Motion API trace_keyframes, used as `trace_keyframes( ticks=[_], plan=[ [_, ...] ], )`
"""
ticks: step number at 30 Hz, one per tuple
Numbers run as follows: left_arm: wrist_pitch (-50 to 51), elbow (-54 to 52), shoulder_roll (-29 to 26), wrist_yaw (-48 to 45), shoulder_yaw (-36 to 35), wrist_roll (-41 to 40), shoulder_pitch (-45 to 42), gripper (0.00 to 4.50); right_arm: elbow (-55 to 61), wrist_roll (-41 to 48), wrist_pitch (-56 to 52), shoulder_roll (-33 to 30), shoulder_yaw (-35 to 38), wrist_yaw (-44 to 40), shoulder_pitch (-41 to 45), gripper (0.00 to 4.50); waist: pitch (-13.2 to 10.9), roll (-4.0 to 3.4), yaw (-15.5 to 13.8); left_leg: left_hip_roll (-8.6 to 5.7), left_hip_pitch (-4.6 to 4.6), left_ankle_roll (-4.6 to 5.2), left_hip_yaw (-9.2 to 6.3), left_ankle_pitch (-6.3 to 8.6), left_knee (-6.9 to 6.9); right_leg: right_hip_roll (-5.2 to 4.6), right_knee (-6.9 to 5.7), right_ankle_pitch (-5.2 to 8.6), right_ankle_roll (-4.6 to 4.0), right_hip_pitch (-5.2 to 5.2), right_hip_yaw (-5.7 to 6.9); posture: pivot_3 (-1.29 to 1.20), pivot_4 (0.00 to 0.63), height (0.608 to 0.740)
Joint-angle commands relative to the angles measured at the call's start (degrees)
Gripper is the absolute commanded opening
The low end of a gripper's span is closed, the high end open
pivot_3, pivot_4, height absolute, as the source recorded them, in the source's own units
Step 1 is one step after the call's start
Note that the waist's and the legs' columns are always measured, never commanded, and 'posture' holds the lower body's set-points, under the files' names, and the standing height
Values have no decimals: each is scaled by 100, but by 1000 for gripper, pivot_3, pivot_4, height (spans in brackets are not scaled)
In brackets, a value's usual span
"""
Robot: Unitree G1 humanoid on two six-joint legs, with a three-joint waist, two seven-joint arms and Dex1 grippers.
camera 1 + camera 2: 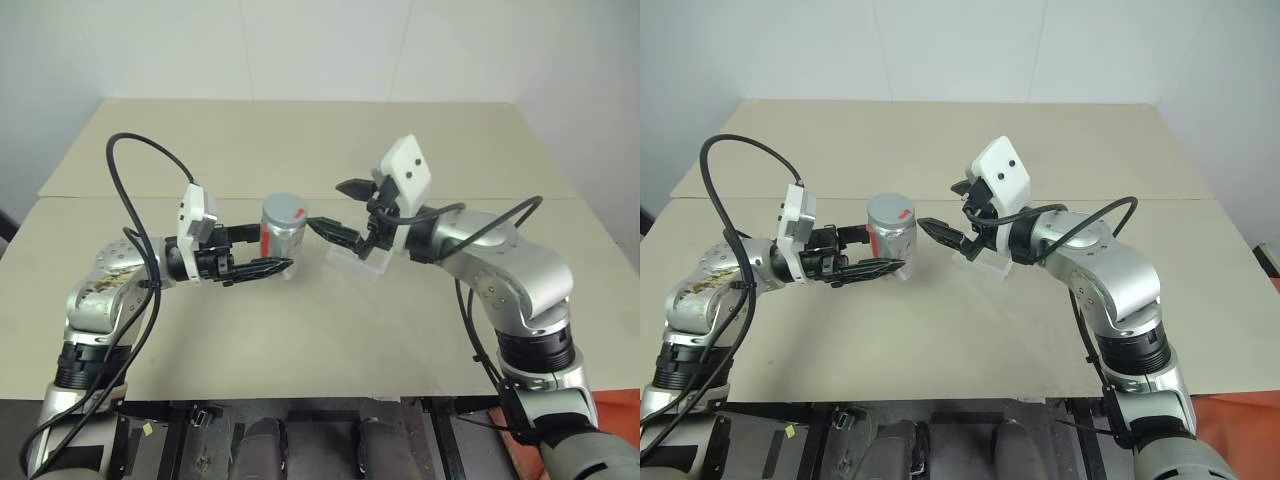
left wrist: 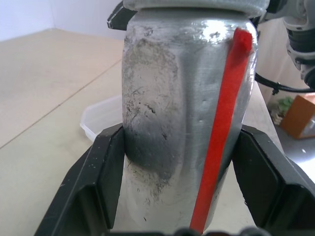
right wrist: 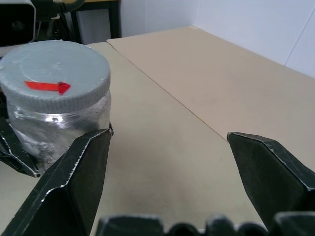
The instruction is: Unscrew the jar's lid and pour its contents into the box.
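Left hand [image 1: 262, 252] clamping jar [image 1: 281, 232], box [image 1: 358, 262] half-hidden

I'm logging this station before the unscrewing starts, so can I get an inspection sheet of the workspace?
Surface: tan table with a seam across it.
Job's things: jar upright, lid still on; box on the table below the right claw; contents not visible.
Clutter: nothing seen.
Grippers: left claw shut on the jar's body; right claw open beside the lid, not gripping it.
Cables: black cable looping over the left arm; another over the right arm.
Surroundings: white walls behind.
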State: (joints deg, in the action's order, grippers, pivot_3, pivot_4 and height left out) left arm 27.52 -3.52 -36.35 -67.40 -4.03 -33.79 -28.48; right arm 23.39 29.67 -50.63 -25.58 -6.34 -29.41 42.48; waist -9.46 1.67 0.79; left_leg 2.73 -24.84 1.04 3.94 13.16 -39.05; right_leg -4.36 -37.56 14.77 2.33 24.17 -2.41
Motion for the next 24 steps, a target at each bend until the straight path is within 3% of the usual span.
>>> trace_keyframes(
  ticks=[1,14,24],
  plan=[
    [-118,-105,25,30,-98,-71,-13,2951,364,162,-49,30,267,55,192,4408,0,0,0,0,0,0,-1,0,0,0,0,0,0,0,0,0,150,740],
    [-107,-66,75,31,36,5,-162,2951,362,147,-40,225,82,63,253,4408,0,0,2,0,0,0,-1,0,0,0,-1,0,0,0,0,0,150,740],
    [-284,405,-6,-93,28,179,-355,2951,554,559,72,-331,389,-637,14,4408,0,0,-7,-1,0,0,1,0,0,0,5,0,0,-2,0,0,150,740]
  ],
)
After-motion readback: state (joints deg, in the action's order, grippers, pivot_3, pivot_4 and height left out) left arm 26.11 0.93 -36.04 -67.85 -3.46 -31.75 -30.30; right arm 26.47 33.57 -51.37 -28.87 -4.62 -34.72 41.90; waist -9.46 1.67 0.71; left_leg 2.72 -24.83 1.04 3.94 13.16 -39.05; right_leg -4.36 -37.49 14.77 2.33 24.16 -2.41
